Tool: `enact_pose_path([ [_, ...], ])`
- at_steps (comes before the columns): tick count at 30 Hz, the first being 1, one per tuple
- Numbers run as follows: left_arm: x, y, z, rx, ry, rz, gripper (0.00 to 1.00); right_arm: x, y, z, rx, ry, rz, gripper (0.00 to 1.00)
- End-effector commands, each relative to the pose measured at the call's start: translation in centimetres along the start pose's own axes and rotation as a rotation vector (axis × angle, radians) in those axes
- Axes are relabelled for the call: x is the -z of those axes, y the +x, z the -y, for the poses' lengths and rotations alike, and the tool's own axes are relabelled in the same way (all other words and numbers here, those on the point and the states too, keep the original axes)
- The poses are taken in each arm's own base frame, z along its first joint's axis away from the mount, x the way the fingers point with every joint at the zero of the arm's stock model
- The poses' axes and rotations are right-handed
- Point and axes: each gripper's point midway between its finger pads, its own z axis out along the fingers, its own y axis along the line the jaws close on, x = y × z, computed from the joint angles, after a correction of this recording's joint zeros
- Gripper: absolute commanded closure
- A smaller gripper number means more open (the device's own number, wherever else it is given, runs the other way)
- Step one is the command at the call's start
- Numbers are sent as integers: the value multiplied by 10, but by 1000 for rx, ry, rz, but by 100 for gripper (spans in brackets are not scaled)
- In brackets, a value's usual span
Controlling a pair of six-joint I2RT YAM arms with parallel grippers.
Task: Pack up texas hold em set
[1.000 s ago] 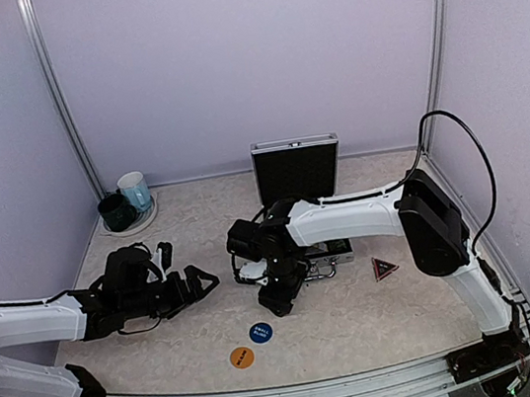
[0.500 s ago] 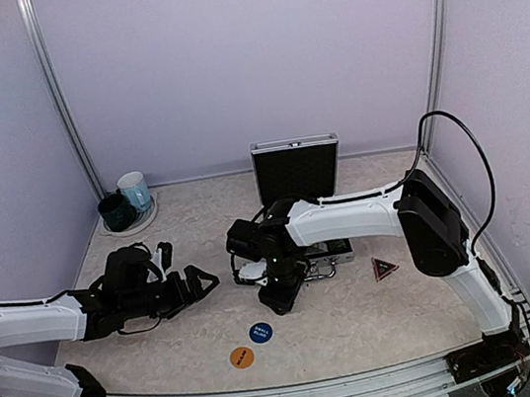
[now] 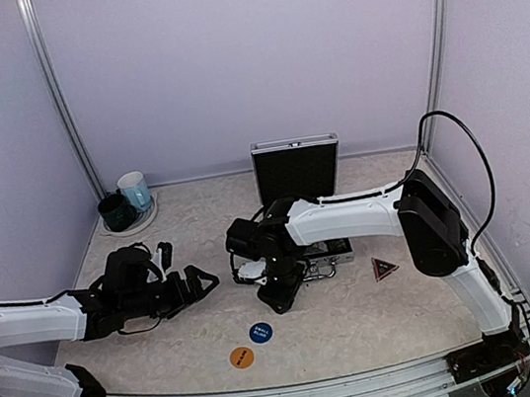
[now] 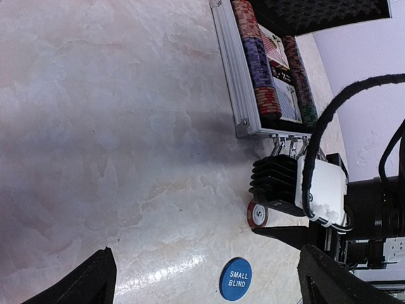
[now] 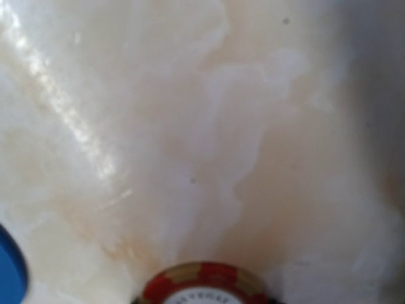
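The counter (image 3: 168, 353) is carrying the whole spread, and the case (image 3: 298, 172) is sitting open on it, lid standing upright, tray lying flat toward the arms. Inside the tray, chip rows (image 4: 252, 57) and card decks (image 4: 274, 49) are lying packed side by side.

The right tool (image 3: 280, 299) is hanging low just in front of the case's left front corner, pointing down at the counter. From these angles I cannot tell whether it is pinching anything or merely straddling it. The left tool (image 3: 207, 279) is hovering well left of the case, jaws spread wide and holding nothing.

Farther in front of the case, the blue button (image 3: 260, 332) is lying flat, with the orange button (image 3: 242, 358) lying farther yet from the case. The dark marker (image 3: 385, 267) is lying just off the case's right front corner.

Smallest of all, one red chip (image 4: 257, 214) is sitting right under the right tool, just in front of the case, and that looks like the piece in play. Judging by its look, it is going to be light, rigid, thin and smooth-faced, and likely to skate on this glossy counter. The sensible hold is across its rim, fingers on opposite edges, low enough to catch the thin side. Pressing on the flat face would probably just be pushing it along. Once lifted, it wants sliding edge-on into a chip row inside the case.
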Motion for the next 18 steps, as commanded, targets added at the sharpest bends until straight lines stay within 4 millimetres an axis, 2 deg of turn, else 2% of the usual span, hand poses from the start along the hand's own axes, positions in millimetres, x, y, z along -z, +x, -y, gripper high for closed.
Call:
enact_pose_path([
  [1,-1,3,2,-13,11,-10,1,19,-14,-2,-11,-1,71,64],
  [10,-5,8,1,1,24,-28,1,39,-21,2,-17,21,117,62],
  [14,-5,8,2,0,27,-33,1,33,-17,1,-17,15,87,52],
  [18,-5,7,1,-1,24,-29,1,19,-10,-1,-17,8,41,44],
])
